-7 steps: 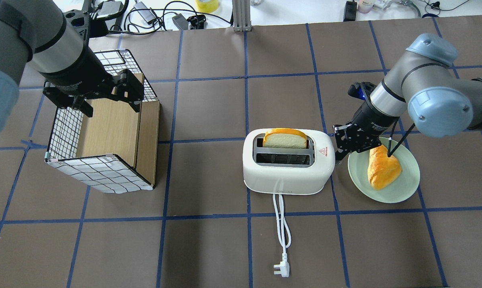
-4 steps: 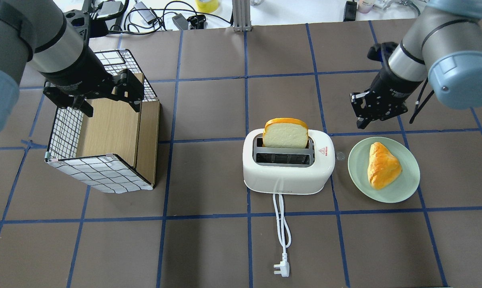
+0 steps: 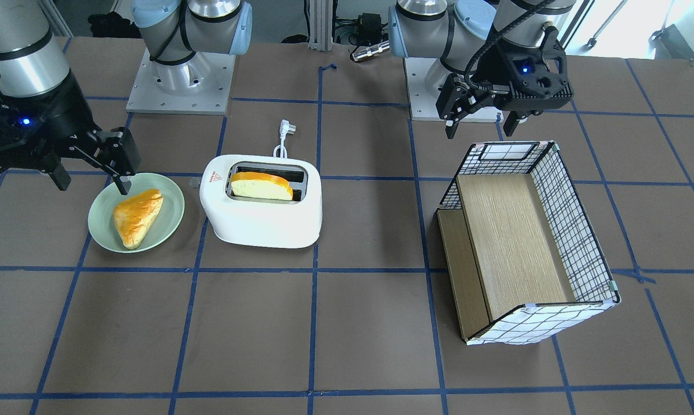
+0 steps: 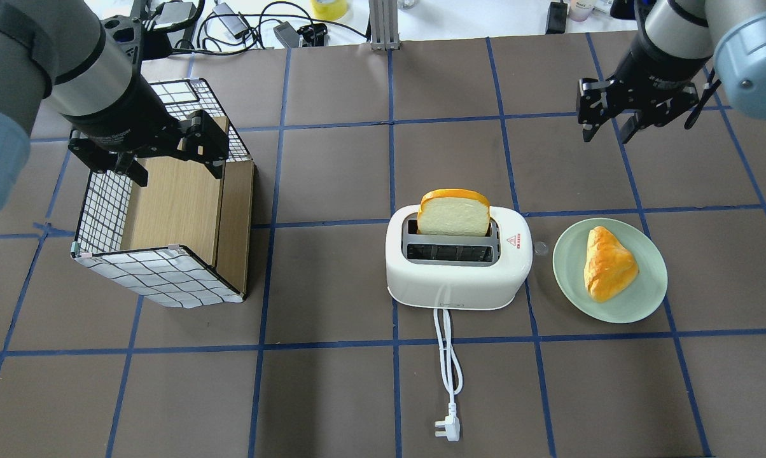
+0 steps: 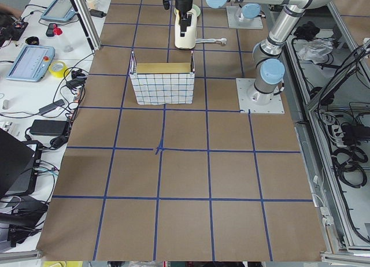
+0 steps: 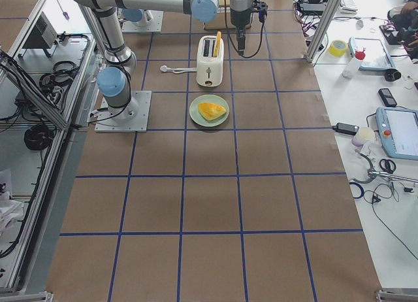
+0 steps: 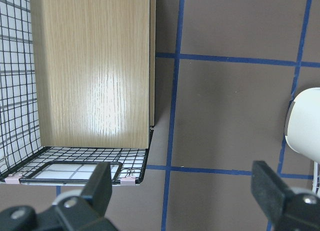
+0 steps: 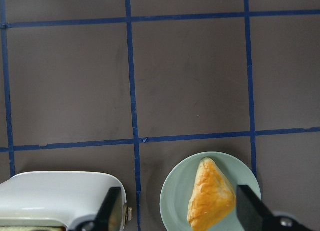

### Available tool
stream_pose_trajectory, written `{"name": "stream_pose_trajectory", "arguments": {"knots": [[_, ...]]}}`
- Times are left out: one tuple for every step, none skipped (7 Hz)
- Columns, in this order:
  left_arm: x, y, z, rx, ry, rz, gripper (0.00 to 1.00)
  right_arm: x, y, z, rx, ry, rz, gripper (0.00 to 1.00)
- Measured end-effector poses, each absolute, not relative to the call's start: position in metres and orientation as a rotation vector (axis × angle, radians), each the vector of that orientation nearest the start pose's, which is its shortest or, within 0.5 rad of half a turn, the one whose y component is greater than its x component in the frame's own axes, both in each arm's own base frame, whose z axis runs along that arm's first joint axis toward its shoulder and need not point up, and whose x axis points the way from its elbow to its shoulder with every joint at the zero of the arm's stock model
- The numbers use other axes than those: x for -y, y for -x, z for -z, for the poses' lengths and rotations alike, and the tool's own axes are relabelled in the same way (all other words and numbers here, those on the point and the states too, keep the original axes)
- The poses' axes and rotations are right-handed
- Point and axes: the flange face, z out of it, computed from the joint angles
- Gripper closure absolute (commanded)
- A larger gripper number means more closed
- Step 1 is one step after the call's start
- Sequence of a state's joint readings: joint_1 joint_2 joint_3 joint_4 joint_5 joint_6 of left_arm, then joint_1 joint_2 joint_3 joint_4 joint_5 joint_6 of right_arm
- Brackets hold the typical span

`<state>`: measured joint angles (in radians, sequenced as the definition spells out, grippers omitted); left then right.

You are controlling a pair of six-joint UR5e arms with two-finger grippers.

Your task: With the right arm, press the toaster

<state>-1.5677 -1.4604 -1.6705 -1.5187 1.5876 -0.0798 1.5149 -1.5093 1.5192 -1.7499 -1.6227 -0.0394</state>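
Looking down from overhead, we are seeing the silver-grey right arm (image 4: pixel 672 28) with light-blue joint caps reaching in from the one o'clock corner of the brown, blue-taped table (image 4: pixel 332 381), wrist pointing steeply downward. Its black two-finger right gripper (image 4: pixel 604 135) is hanging in the air, fingers spread apart with nothing between them. It is well apart from the white rounded plastic two-slot toaster (image 4: pixel 453 280), at about two o'clock from it.

The toaster is standing upright near the table's middle. Its small side lever knob (image 4: pixel 539 248) is facing three o'clock toward the pale green round plate (image 4: pixel 651 296), which is carrying a golden triangular pastry (image 4: pixel 607 264). A white, orange-crusted bread slice (image 4: pixel 454 215) is sticking up out of the far slot, and the white cord (image 4: pixel 448 362) is trailing toward six o'clock. At nine o'clock from the toaster, the black left gripper (image 4: pixel 179 173) is hovering, fingers wide open and empty, over the checked wire basket (image 4: pixel 160 280) with its wooden floor.

Comparing with a second ago, we are noticing that the right gripper, then low against the toaster's lever end, is now raised and drawn back toward two o'clock. The bread slice is sitting higher in its slot. The left gripper and basket are unchanged.
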Motion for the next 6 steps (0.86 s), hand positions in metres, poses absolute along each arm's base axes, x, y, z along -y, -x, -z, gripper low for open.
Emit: {"name": "stream_pose_trajectory", "arguments": {"knots": [[0.451, 0.130, -0.496, -3.123, 0.130, 0.099, 0.00, 0.541, -0.117, -0.515, -3.192, 0.000, 0.321, 0.00], [0.451, 0.130, -0.496, -3.123, 0.130, 0.099, 0.00, 0.540, -0.133, -0.522, -3.178, -0.023, 0.343, 0.00], [0.451, 0.130, -0.496, -3.123, 0.130, 0.099, 0.00, 0.536, -0.151, -0.525, -3.149, -0.063, 0.348, 0.00], [0.451, 0.130, -0.496, -3.123, 0.130, 0.099, 0.00, 0.531, -0.169, -0.525, -3.131, -0.084, 0.345, 0.00], [0.451, 0.130, -0.496, -3.123, 0.130, 0.099, 0.00, 0.528, -0.180, -0.524, -3.132, -0.090, 0.339, 0.00], [0.452, 0.130, -0.496, -3.123, 0.130, 0.099, 0.00, 0.525, -0.185, -0.523, -3.137, -0.092, 0.327, 0.01]]}}
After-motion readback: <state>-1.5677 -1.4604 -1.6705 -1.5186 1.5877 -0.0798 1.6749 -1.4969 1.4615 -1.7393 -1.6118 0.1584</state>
